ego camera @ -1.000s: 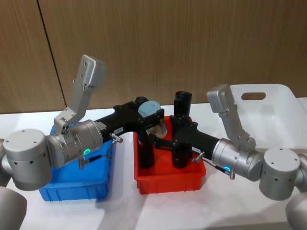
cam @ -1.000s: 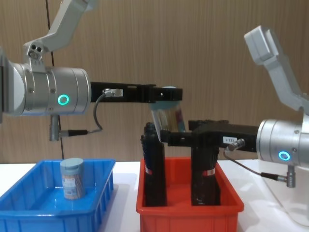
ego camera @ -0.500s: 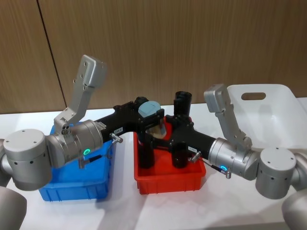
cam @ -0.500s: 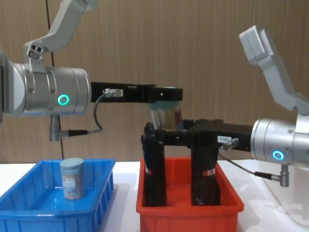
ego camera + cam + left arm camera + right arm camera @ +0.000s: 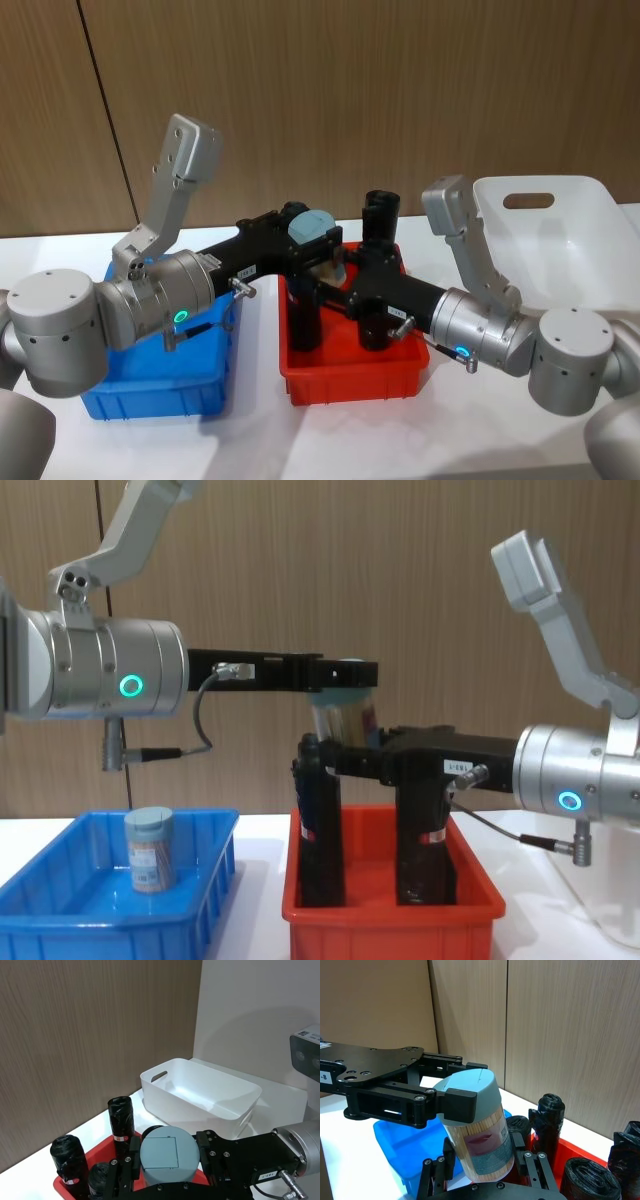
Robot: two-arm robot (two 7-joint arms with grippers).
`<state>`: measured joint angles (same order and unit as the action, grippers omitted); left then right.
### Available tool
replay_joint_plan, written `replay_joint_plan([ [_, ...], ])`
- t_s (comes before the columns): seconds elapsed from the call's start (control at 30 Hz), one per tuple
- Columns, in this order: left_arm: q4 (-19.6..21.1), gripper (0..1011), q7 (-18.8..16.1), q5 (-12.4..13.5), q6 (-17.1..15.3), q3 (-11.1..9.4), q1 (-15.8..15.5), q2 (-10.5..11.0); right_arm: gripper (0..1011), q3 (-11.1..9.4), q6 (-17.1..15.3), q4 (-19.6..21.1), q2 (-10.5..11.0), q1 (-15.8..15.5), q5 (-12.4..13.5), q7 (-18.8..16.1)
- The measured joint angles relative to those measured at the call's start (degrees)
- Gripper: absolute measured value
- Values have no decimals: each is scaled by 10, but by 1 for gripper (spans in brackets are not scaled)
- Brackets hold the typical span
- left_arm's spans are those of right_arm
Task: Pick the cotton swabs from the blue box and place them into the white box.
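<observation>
Clear plastic cotton-swab jar, pale grey-blue lid uppermost and tan sticks visible inside, hangs slightly tilted in the air above the red bin, resting on no surface. Left gripper reaches in from the robot's left and is clamped on the jar's lid, one finger on each side. Right gripper reaches in from the robot's right at the jar's lower body, jaws apart with one on either side, close against the wall; firm contact cannot be confirmed. Red bin stands on the white table between the blue box on the robot's left and the white box on its right. Tall black cylinders stand upright in the red bin. Second jar stands upright inside the blue box, well apart from both grippers.
</observation>
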<state>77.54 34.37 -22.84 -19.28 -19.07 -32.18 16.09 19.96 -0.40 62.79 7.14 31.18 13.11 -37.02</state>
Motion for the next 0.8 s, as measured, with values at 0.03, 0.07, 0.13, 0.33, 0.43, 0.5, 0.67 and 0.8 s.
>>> replay_joint_plan([
  [0.03,0,671,0,0,0,0,0,0,687,0,0,0,0,0,0,0],
  [0.07,0,671,0,0,0,0,0,0,682,0,0,0,0,0,1,0],
  [0.13,0,671,0,0,0,0,0,0,681,1,1,0,0,0,1,0],
  [0.33,0,671,0,0,0,0,0,0,680,2,2,1,0,0,4,0],
  [0.43,0,671,0,0,1,0,0,0,680,3,2,2,1,0,5,-1],
  [0.5,0,676,0,0,0,0,0,0,680,4,3,3,1,0,6,-1],
  [0.67,0,818,0,0,-1,0,0,0,677,4,4,5,1,0,8,-1],
  [0.8,0,924,0,0,-1,0,0,0,677,5,5,5,1,0,9,-1],
])
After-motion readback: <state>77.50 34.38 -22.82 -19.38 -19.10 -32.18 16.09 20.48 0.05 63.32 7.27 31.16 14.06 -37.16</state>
